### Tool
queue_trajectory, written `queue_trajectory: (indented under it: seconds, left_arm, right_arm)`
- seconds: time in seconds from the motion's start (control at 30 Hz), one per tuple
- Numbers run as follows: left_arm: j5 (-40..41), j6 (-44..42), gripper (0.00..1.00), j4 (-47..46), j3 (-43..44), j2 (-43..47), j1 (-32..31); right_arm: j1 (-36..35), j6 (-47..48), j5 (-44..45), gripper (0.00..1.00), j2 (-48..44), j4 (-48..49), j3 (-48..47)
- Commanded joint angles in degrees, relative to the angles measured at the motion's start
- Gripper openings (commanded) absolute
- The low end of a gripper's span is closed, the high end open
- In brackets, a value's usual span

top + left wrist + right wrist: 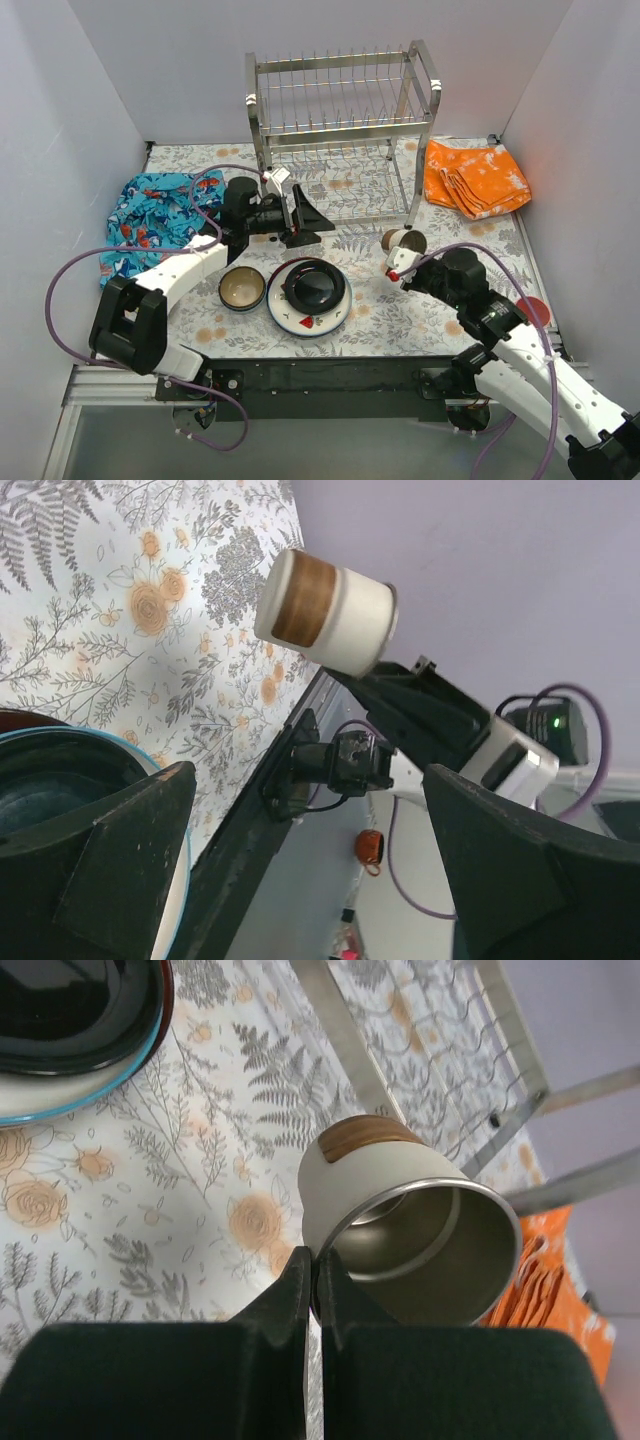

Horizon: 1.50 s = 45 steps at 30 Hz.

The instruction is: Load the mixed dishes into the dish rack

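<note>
The right tool [315,1272] is closed tight on the rim of the steel cup [400,1185]. The left tool [308,775] stands wide open, empty.

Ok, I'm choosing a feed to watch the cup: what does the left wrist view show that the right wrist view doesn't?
Only left wrist: the open, empty left gripper, the right arm's body and the table's front edge. Only right wrist: the steel inside of the cup, legs of the dish rack, the orange cloth, and the right gripper shut on the cup's rim. Both: that cup, white with a wooden band, the blue-rimmed plate and the floral table cover.
</note>
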<state>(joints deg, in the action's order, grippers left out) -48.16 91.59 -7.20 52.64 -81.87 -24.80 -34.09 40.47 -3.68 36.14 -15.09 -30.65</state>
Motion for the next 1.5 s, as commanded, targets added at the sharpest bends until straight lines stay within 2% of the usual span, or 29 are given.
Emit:
queue_trajectory:
  seconds: [0.0, 0.1, 0.13, 0.23, 0.3, 0.47, 0.6, 1.47]
  left_arm:
    - [5.26, 8.68, 0.98, -1.67, 0.62, -2.06, -2.18]
    - [8.07, 11.50, 0.98, -2.12, 1.23, -4.35, -3.50]
    - [9.21, 12.81, 0.98, -1.77, 2.02, -4.96, -3.77]
    - [12.64, 17.82, 0.98, -0.54, 5.17, -9.00, -4.73]
    - [14.94, 22.72, 0.98, 1.57, 7.29, -12.07, -5.44]
    - [15.82, 26.70, 0.98, 2.89, 12.30, -14.81, -8.33]
    - [16.70, 27.94, 0.98, 4.65, 12.57, -15.08, -9.30]
    - [13.97, 31.11, 0.97, 0.26, 12.75, -16.22, -10.54]
  right_arm:
    - [-6.06, 7.95, 3.33, 0.01, -2.74, 21.66, 5.68]
    - [-11.06, 11.73, 8.33, 0.01, -3.44, 31.59, 11.83]
    - [-12.57, 12.52, 11.30, 0.01, -3.45, 38.05, 13.76]
    - [-18.90, 17.00, 16.84, 0.01, -1.87, 49.49, 19.04]
    - [-22.23, 18.94, 18.70, 0.01, 0.14, 53.31, 20.97]
    - [-25.50, 20.96, 26.61, 0.01, 7.61, 62.89, 21.43]
    - [-26.56, 22.37, 34.69, 0.01, 18.07, 73.24, 19.67]
    - [-28.93, 23.43, 29.17, 0.01, 29.51, 73.89, 16.15]
